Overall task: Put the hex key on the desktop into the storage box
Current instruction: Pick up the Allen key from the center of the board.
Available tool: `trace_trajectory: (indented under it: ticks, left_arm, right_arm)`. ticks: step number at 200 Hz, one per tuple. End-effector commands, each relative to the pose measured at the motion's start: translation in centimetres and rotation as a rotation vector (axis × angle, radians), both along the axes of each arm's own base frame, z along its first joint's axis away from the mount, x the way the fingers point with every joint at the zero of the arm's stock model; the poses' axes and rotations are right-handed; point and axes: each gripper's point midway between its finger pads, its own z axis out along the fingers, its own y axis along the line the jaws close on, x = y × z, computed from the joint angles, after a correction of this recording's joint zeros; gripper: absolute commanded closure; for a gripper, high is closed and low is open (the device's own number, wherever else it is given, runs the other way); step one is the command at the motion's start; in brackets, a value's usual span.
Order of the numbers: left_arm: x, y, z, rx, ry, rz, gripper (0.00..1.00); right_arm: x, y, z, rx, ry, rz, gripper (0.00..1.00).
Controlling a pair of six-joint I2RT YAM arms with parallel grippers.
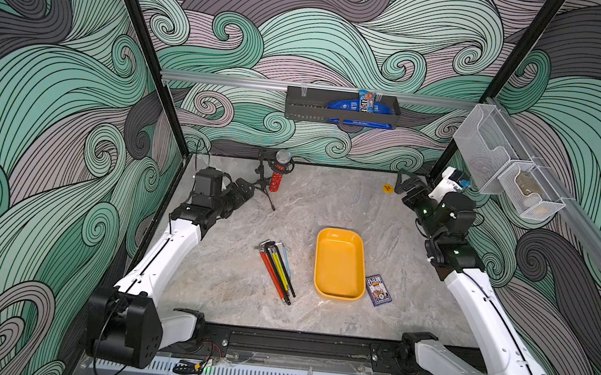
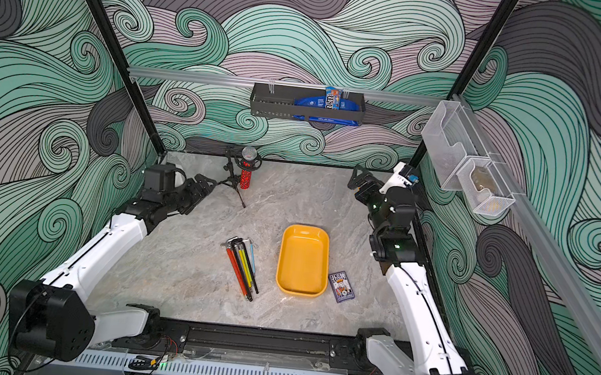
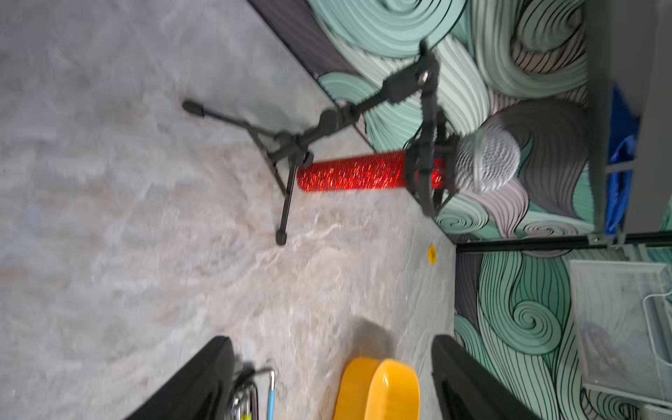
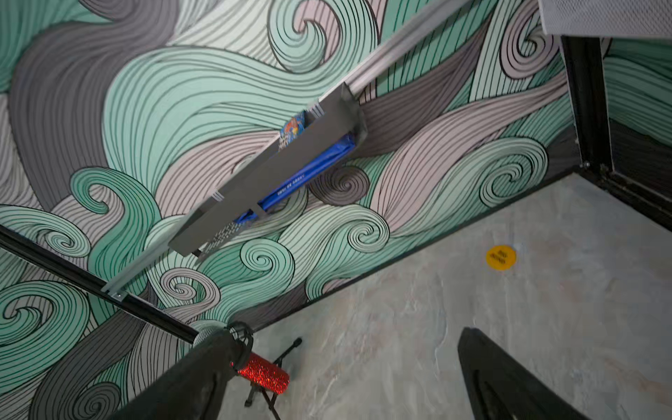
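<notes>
While the left gripper (image 1: 245, 190) hangs empty, hex keys (image 1: 277, 266) lie close together.

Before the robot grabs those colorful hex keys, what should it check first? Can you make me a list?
1. The hex keys lie on the desktop beside the storage box, with nothing on top of them: ok.
2. The storage box is empty, with room for them: ok.
3. The left gripper is open and holds nothing: ok.
4. The right gripper is open, near the far corner, away from the keys: ok.
5. The card deck sits on the box's other side, not between keys and box: ok.
6. Keys loose or joined together: cannot tell.
</notes>
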Motion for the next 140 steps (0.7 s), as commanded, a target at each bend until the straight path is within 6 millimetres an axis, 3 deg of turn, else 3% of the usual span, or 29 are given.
trace_trajectory:
  ticks: [1,37,64,111,140]
  left_arm:
    - [-5.8,-0.8,-3.3,0.003,0.244,-0.022,0.18]
    - [-11.8,-0.4,-4.6,0.086,0.329,-0.08,0.23]
    - [-14.9,-0.2,-5.7,0.099,0.386,-0.126,0.32]
    - [-17.3,0.3,-8.0,0.122,0.454,-0.146,0.38]
    - [-17.8,0.4,-8.1,0.11,0.445,-0.132,0.41]
  right_arm:
    - [-2.9,0.5,-3.9,-0.026,0.231,0.018,0.0]
    - [-6.4,3.1,-8.4,-0.135,0.491,0.178,0.03]
    - [-9.3,7.3,-11.2,-0.175,0.596,0.353,0.11]
    - [-11.9,13.9,-13.2,-0.266,0.667,0.589,0.29]
    - [-13.3,18.8,-14.3,-0.353,0.694,0.734,0.42]
